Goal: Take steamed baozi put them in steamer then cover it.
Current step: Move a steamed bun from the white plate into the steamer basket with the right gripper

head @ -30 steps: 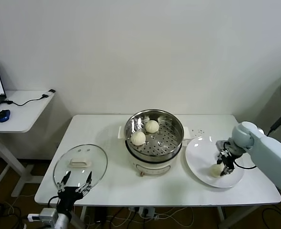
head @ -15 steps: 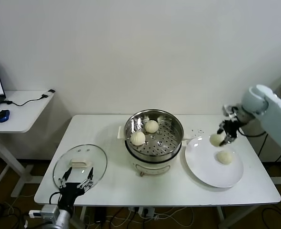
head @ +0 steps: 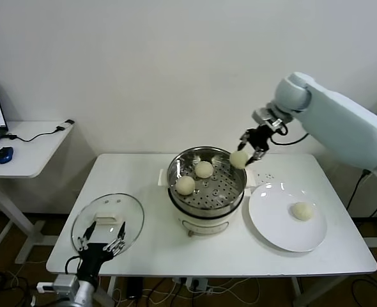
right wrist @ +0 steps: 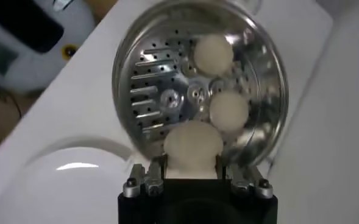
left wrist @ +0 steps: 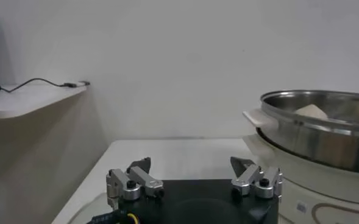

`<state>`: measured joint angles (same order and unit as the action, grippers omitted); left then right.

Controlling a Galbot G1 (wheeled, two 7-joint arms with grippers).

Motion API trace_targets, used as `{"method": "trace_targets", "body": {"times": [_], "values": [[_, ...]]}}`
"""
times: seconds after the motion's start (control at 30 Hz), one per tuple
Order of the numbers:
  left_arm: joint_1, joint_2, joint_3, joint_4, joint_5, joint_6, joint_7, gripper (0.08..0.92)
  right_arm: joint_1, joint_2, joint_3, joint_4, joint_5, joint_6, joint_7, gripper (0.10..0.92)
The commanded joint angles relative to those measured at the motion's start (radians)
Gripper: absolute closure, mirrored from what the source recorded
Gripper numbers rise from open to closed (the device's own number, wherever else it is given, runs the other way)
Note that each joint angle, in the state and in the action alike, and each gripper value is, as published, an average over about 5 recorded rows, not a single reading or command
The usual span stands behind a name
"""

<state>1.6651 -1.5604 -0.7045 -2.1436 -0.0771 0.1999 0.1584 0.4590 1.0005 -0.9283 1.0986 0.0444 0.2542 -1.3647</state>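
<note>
My right gripper (head: 247, 152) is shut on a cream-white baozi (head: 238, 159) and holds it in the air over the right rim of the steel steamer (head: 237, 176). The wrist view shows that baozi (right wrist: 192, 146) between the fingers above the steamer's perforated bottom (right wrist: 161, 100). Two baozi (head: 203, 169) (head: 185, 185) lie inside the steamer. One baozi (head: 301, 210) lies on the white plate (head: 271, 220). The glass cover (head: 131, 225) with its white handle lies flat at the table's front left. My left gripper (head: 101, 245) is open, held well above the cover's near edge.
The steamer sits on a white pot base (head: 204, 224) mid-table. A side desk (head: 29, 147) with a blue mouse, a cable and a laptop edge stands at far left. The wall runs behind the table.
My right gripper lifted one baozi off the plate and carried it left and up to the steamer's right rim. One baozi stays on the plate. The left gripper barely moved.
</note>
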Motion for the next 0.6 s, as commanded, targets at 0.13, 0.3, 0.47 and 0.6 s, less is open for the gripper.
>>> {"method": "trace_targets", "body": {"times": [0.13,0.3,0.47,0.6], "values": [[-0.004,-0.006,-0.01,-0.031,-0.006,-0.005,0.0,0.177,0.04,0.209,-0.203,0.035,-0.231,0.618,0.156,0.482],[-0.004,-0.003,-0.015,-0.027,-0.01,-0.005,0.0,0.177,0.011,0.207,-0.213,0.045,-0.284,0.618,0.161,0.482],[-0.008,-0.002,-0.012,-0.023,-0.012,-0.004,0.001,0.177,-0.014,0.206,-0.205,0.058,-0.317,0.618,0.158,0.482],[-0.005,-0.002,-0.011,-0.025,-0.013,-0.004,0.002,0.177,-0.026,0.197,-0.207,0.085,-0.308,0.618,0.151,0.482]]}}
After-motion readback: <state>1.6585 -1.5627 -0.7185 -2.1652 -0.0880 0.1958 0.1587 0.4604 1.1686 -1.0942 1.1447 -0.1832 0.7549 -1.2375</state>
